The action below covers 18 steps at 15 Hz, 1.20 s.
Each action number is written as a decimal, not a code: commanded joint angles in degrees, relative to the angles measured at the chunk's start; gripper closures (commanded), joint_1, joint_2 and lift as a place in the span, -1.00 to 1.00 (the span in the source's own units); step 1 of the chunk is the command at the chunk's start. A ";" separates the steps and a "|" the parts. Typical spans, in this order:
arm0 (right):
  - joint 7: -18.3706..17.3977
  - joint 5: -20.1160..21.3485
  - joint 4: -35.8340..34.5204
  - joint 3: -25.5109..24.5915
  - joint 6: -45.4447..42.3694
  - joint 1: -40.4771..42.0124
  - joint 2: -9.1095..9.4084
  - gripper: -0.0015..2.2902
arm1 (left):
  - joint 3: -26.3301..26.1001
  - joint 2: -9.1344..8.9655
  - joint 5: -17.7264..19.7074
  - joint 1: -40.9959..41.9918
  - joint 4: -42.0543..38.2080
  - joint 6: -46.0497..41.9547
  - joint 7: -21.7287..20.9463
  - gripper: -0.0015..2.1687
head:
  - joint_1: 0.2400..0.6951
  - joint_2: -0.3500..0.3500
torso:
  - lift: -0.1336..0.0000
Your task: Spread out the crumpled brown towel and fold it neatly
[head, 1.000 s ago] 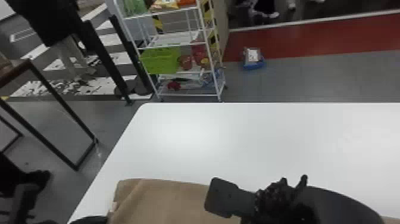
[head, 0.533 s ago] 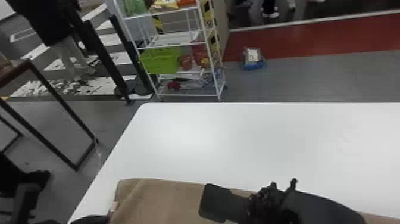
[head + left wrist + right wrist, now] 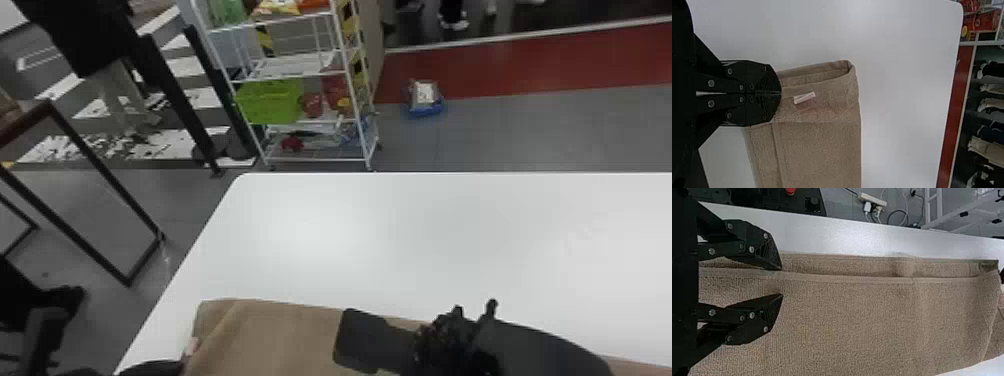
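Towel laid long along near side of tabletop, left tool closed at its end, right tool open over it

Nearest first. Right wrist view: beyond the tabletop's near edge there's dark equipment (image 3: 801, 201) with a red button (image 3: 790, 191), plus a white power strip (image 3: 872, 199) with cables on the floor.

Brown towel (image 3: 280, 335) is just inside that edge, in layers. One layer's hem runs lengthwise, the layer under it sticking out past it toward the edge. Mostly flat; left end curls into an open fold, with a small white label (image 3: 804, 97) beside it.

Left tool (image 3: 152, 369): fingers together, tips right at the towel's left end near the label. Can't tell if cloth is pinched between them (contact point is hidden).

Right tool (image 3: 350, 340): over the towel, fingers apart, hem strip passing through the gap as seen from its wrist. Nothing clamped. Its arm comes in from the bottom right and covers part of the cloth; more towel shows to the right of it.

White tabletop (image 3: 400, 240) continues past the towel. Dark metal frame (image 3: 100, 155) stands off to the left.

Further back: white wire rack (image 3: 367, 140) with a green basket (image 3: 270, 102), blue-and-white package (image 3: 425, 97) on the floor, then a red floor strip (image 3: 525, 65).
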 commanded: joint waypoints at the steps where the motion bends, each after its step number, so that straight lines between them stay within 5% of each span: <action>1: 0.28 -0.05 0.00 -0.14 0.00 -0.15 0.00 -0.33 | 0.00 0.00 0.01 0.00 0.03 0.00 -0.03 0.58 | 1.00 1.00 | -0.83; 2: 0.28 -0.05 0.00 -0.14 -0.36 -0.15 0.09 -0.33 | 0.00 0.00 0.01 0.00 0.03 0.00 -0.03 0.58 | 1.00 1.00 | -0.83; 3: 0.28 -0.05 0.18 -0.23 -0.71 -0.15 0.09 -0.09 | 0.00 -0.09 0.01 0.00 0.03 0.00 -0.03 0.58 | 1.00 1.00 | -0.83; 10: 0.28 -0.14 -0.96 -0.58 -1.41 -0.24 0.17 -0.08 | 0.09 0.00 0.01 -0.09 0.11 -0.53 -0.03 0.58 | 1.00 1.00 | -0.83; 18: 0.28 -1.11 -5.01 -0.23 -1.06 0.38 -2.55 -0.08 | 2.99 0.00 0.80 0.27 -1.12 -0.17 -1.61 0.58 | 1.00 1.00 | -0.83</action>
